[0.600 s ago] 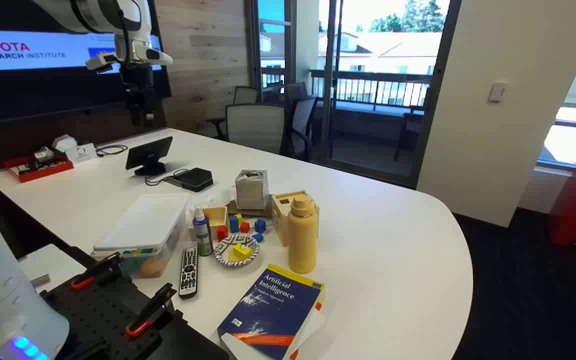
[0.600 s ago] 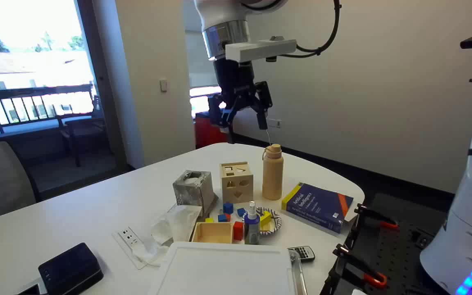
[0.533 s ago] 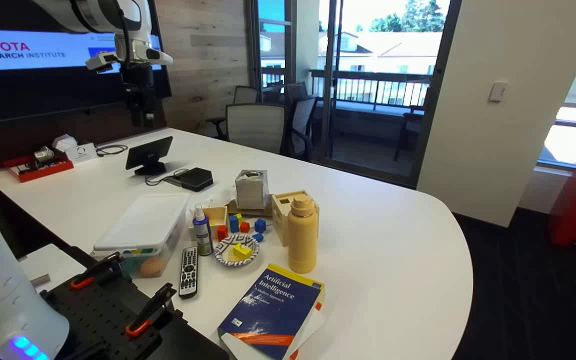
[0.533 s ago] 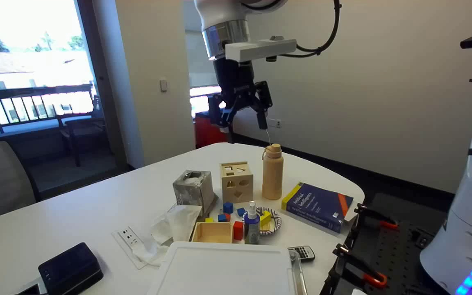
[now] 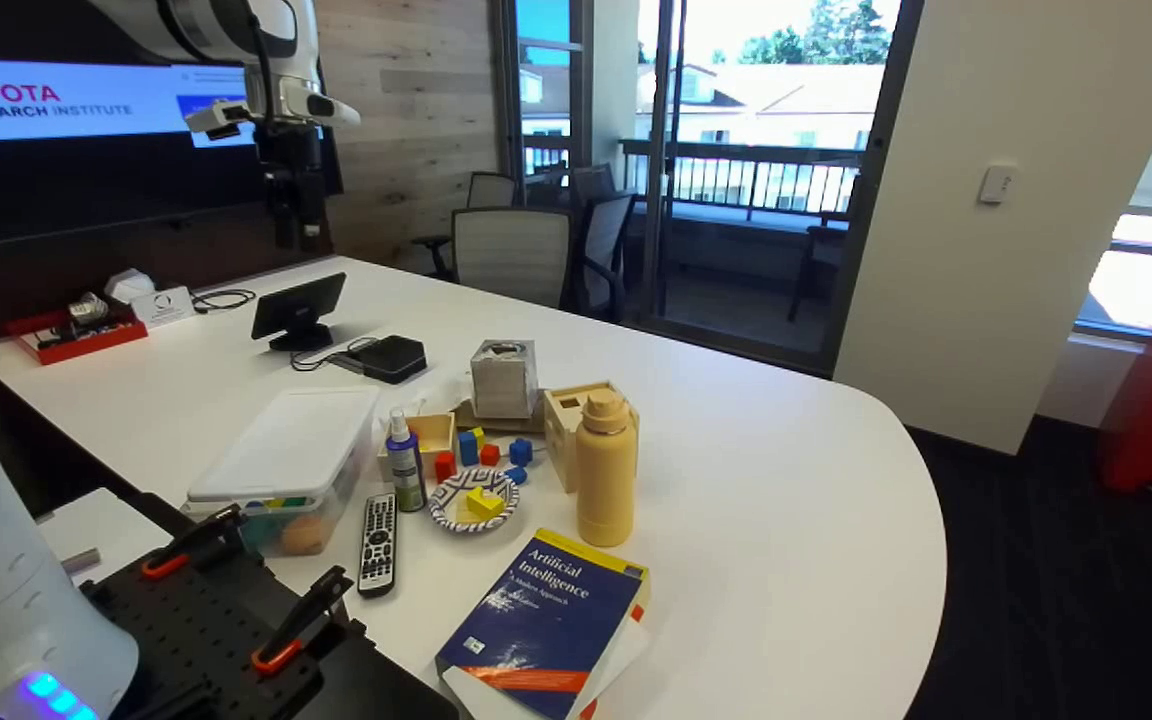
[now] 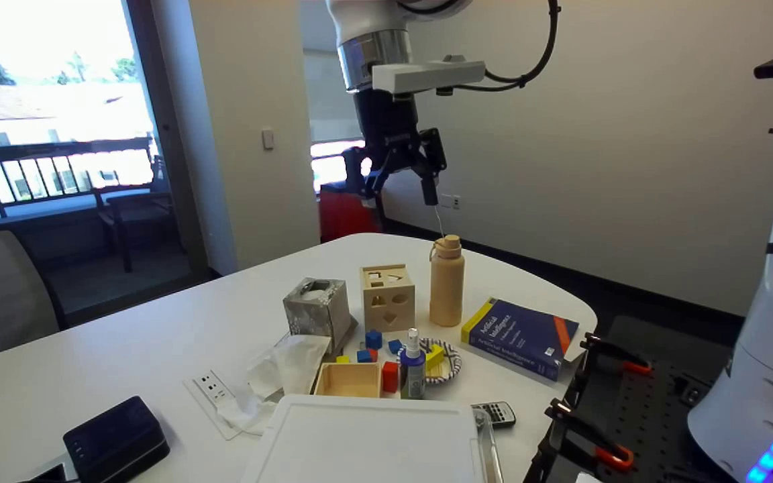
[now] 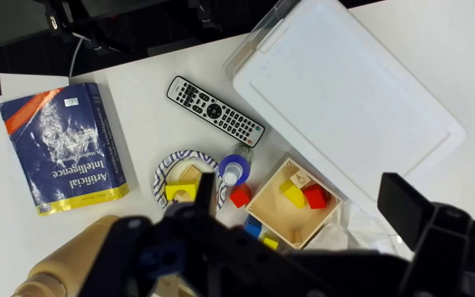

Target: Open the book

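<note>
The book [image 5: 548, 622] lies closed and flat on the white table, front cover up, with a dark blue cover, white lettering, an orange-red band and a yellow strip. It also shows in an exterior view [image 6: 524, 335] and at the left of the wrist view [image 7: 58, 142]. My gripper [image 5: 298, 238] hangs high above the table, well away from the book. In an exterior view the gripper [image 6: 400, 201] has its fingers spread. In the wrist view the gripper [image 7: 301, 194] is wide open with nothing between the fingers; a wooden tray lies far below.
A tall yellow bottle [image 6: 447, 288] stands beside the book. A remote [image 7: 216, 111], a patterned bowl [image 5: 441, 515], a spray bottle [image 6: 413, 372], a wooden shape box [image 6: 388, 305], a tissue box [image 5: 503, 380] and a lidded bin [image 5: 281, 450] stand around. A white sheet [image 5: 626, 655] pokes out under the book.
My gripper has shifted slightly to the right in both exterior views. The book and the other things have not moved.
</note>
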Robot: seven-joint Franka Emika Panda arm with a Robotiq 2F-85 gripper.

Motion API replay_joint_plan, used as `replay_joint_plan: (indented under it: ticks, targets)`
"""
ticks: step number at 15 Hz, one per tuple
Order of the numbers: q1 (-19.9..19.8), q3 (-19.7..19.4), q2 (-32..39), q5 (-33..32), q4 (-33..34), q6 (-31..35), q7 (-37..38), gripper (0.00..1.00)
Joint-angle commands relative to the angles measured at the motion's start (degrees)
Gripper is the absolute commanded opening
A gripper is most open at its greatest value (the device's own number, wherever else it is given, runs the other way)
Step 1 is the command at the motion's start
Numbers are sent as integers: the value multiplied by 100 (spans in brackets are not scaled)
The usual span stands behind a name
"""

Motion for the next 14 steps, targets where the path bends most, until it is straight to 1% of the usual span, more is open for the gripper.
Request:
replay_joint_plan:
  ticks: [1,4,7,9,13,14]
  targets:
    - [-191,-588,107,365,473,-436,-641,100]
    - [-484,-1196,247,779,885,-863,-1355,100]
    - [-890,-1835,529,1324,1423,-1644,-2321,100]
    - [-1179,-2193,754,1582,1769,-2260,-2834,100]
    - [-1811,-2761,1390,1931,2443,-3517,-4247,100]
    - [-1974,-2857,1559,1975,2557,-3703,-4601,100]
